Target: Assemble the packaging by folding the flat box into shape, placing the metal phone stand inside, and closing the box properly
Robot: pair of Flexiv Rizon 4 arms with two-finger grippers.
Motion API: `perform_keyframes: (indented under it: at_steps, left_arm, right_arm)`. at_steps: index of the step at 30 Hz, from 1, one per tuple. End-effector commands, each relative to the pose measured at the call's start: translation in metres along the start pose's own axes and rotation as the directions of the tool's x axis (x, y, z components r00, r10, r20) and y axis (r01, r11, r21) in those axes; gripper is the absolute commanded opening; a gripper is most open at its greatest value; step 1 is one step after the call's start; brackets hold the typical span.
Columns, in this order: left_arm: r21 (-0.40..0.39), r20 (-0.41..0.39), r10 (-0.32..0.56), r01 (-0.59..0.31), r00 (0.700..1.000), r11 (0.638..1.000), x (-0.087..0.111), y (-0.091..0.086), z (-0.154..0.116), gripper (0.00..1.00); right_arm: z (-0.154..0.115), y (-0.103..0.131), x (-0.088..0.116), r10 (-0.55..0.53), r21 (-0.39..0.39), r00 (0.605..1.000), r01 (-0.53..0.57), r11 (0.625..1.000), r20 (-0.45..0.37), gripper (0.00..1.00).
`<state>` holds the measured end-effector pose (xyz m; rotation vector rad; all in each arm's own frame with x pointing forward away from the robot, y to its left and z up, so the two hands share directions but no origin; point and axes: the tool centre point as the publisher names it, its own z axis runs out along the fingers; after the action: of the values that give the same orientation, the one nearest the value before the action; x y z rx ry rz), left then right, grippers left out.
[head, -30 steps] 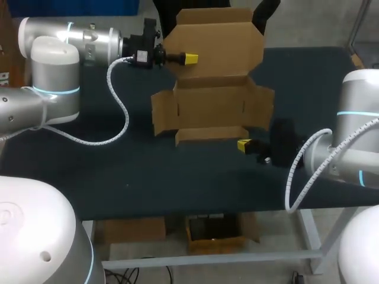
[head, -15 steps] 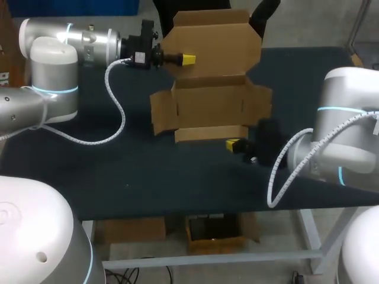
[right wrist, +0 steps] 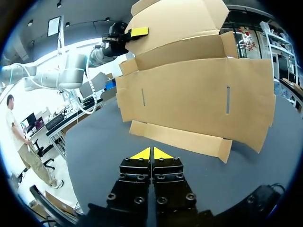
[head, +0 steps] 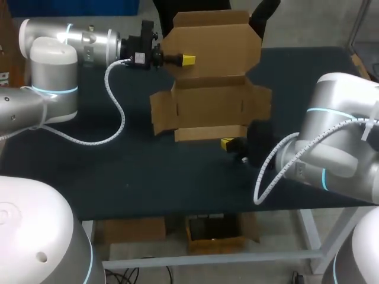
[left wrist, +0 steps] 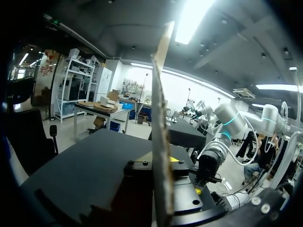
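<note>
One box [head: 210, 109] lies open mid-table, rear panel [head: 219, 38] raised — your left gripper [head: 188, 58] is clamped on that panel. Your right gripper [right wrist: 151, 154], tips pressed together on nothing, sits just before the front flap [right wrist: 180, 139].

The cardboard box [head: 210, 106] is brown, unfolded and unassembled, at the middle of the worktop near its far edge. Its base panel slopes up toward the rear, with two narrow slots and side flaps spread outward. The lid panel [head: 213, 44] stands raised at the rear; the narrow front flap [head: 210, 134] lies flat.
</note>
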<state>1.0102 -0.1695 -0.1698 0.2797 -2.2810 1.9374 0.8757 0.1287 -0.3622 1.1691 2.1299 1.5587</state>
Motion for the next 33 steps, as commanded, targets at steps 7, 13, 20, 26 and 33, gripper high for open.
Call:
perform_keyframes:
  at_steps: [7,13,20,26,33]
  left_arm:
    - [0.000,-0.006,0.000,0.000,1.000,1.000,-0.002,0.001,-0.001,0.00]
    - [0.000,-0.006,0.000,0.000,1.000,1.000,-0.002,0.001,-0.001,0.00]
    - [0.000,-0.006,0.000,0.000,1.000,1.000,-0.002,0.001,-0.001,0.00]
    - [0.000,-0.006,0.000,0.000,1.000,1.000,-0.002,0.001,-0.001,0.00]
    - [0.000,-0.006,0.000,0.000,1.000,1.000,-0.002,0.001,-0.001,0.00]
  right_arm:
    - [0.024,-0.003,-0.008,0.014,-0.058,0.987,-0.004,0.998,0.162,0.00]
    - [0.041,-0.003,-0.013,0.019,-0.038,0.986,-0.013,0.999,0.167,0.00]
    - [0.054,-0.007,-0.013,0.024,-0.023,0.983,-0.020,1.000,0.180,0.00]
    - [0.058,-0.007,-0.019,0.038,-0.028,0.979,-0.034,0.999,0.202,0.00]
    - [0.066,-0.009,-0.028,0.052,-0.029,0.974,-0.046,0.999,0.220,0.00]
